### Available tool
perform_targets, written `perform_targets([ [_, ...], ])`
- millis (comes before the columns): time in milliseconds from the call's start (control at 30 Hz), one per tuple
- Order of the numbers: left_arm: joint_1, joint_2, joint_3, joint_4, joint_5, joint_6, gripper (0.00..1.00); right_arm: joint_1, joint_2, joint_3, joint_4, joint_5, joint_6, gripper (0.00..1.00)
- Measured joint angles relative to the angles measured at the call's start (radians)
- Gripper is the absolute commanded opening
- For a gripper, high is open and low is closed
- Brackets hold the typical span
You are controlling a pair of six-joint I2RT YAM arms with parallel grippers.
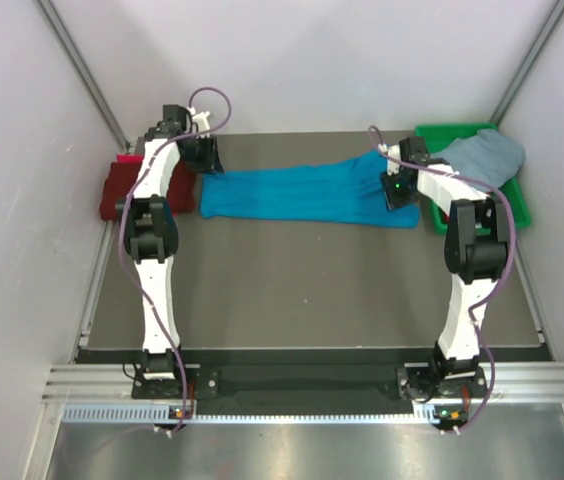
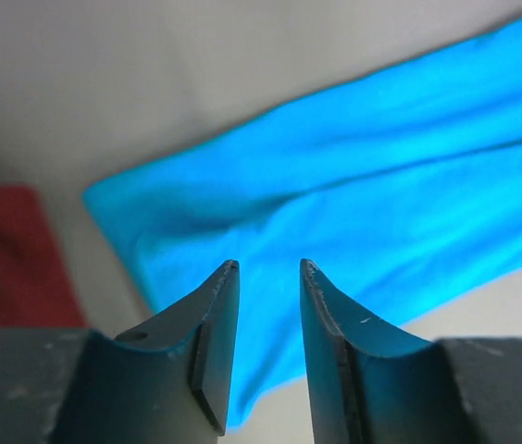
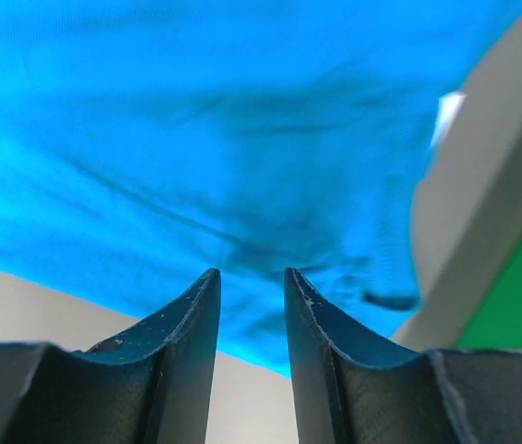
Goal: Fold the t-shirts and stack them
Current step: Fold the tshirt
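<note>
Top external view: the turquoise-blue t-shirt (image 1: 302, 195) lies stretched flat across the far part of the table (image 1: 302, 290), between the two arms. The left pincer (image 2: 268, 266) hangs over its left end, jaws partly open and empty (a maroon t-shirt (image 1: 122, 190) sits just beyond). The right pincer (image 3: 250, 273), likewise partly open, grips nothing above the shirt's right end. A grey-blue t-shirt (image 1: 482, 155) lies on the green bin (image 1: 440, 133).
</note>
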Motion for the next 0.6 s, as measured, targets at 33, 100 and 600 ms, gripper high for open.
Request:
perform_targets([
  [33, -0.005, 0.016, 0.000, 0.013, 0.004, -0.008, 0.37, -0.003, 0.002, 0.014, 0.000, 0.000, 0.007, 0.35],
  [100, -0.011, 0.052, 0.000, 0.032, 0.007, -0.024, 0.37, -0.008, 0.006, 0.041, 0.006, 0.001, 0.018, 0.35],
  [600, -0.062, 0.112, -0.010, 0.074, -0.027, -0.051, 0.40, -0.010, 0.097, 0.092, 0.023, -0.002, 0.053, 0.36],
])
